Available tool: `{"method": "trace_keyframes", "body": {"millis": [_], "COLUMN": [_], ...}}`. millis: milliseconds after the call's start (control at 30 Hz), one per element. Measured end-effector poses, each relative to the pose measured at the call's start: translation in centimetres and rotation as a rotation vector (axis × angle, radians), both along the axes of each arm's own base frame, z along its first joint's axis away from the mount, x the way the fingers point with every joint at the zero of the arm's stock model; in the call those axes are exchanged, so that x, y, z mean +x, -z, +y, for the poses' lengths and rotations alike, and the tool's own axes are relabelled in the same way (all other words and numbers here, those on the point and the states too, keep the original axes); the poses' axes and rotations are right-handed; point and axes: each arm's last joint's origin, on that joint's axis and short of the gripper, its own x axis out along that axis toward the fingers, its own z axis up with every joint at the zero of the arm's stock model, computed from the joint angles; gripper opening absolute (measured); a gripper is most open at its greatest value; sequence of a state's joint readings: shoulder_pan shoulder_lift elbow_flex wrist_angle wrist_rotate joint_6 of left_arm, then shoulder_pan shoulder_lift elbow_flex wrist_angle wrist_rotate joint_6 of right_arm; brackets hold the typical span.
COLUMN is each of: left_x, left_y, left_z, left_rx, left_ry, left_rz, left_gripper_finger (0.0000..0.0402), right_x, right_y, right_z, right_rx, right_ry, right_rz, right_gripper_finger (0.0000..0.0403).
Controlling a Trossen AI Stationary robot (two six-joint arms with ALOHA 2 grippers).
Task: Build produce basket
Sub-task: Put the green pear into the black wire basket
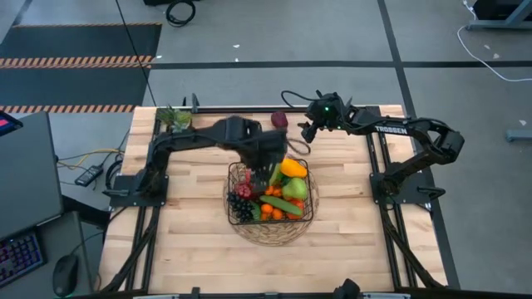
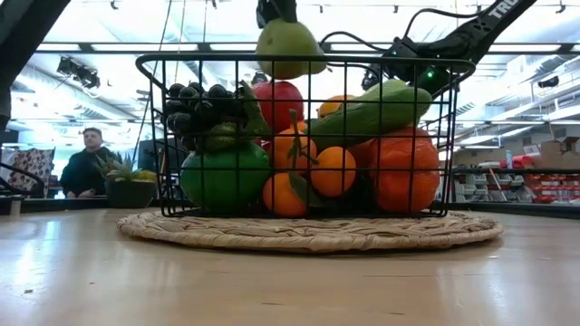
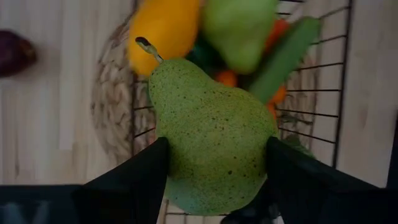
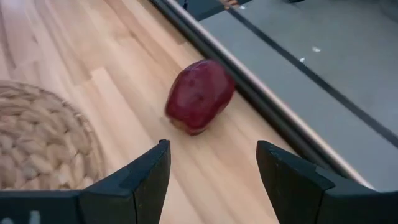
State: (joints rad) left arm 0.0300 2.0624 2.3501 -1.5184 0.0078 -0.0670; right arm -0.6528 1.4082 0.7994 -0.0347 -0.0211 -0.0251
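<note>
Left gripper (image 3: 214, 180) clamps pear (image 3: 211, 130) above basket (image 2: 304, 63) | pile heaped; your release may roll it off | right gripper (image 4: 211, 171) fingers apart, plum (image 4: 199, 96) beside table edge, nudge loses it

A round woven mat (image 1: 270, 230) lies mid-tabletop; a small potted plant (image 1: 175, 118) stands at the far left corner; a person (image 2: 86, 165) sits beyond

A pale wooden worktop (image 1: 199, 249) stands on a grey concrete floor (image 1: 274, 41). Striped hazard tape (image 1: 75, 60) edges a dark mat. A seated person (image 2: 86, 163) waits beside a potted plant (image 2: 130, 186); shelves (image 2: 535, 177) line the bright room.
</note>
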Motion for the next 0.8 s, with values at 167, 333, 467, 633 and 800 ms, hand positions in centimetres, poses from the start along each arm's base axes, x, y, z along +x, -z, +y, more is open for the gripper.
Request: {"method": "trace_keyframes", "body": {"millis": [167,333,467,633,800], "left_x": [0.2,0.1,-0.2,-0.3,-0.3], "left_y": [-0.2,-0.3,-0.6,-0.5,-0.1], "left_z": [-2.0,-3.3,-4.2,-5.7,-7.2], "left_rx": [0.074,0.132,0.143,0.124,0.105], "left_ry": [-0.004,-0.011,0.007,0.031,0.067], "left_rz": [-0.029,-0.037,-0.047,-0.047,-0.036], "left_gripper_finger": [0.0243,0.0243,0.0243,0.0243,0.0243], "right_x": [0.4,0.4,0.4,0.4,0.3], "right_y": [0.5,1.3,1.6,1.6,1.6], "right_z": [0.9,1.7,1.9,1.9,1.8], "right_rx": [0.031,0.040,0.042,0.041,0.040], "right_ry": [-0.017,-0.033,-0.005,-0.003,-0.001], "right_rz": [0.004,0.016,0.024,0.025,0.025], "right_gripper_finger": [0.0242,0.0242,0.0242,0.0242,0.0242]}}
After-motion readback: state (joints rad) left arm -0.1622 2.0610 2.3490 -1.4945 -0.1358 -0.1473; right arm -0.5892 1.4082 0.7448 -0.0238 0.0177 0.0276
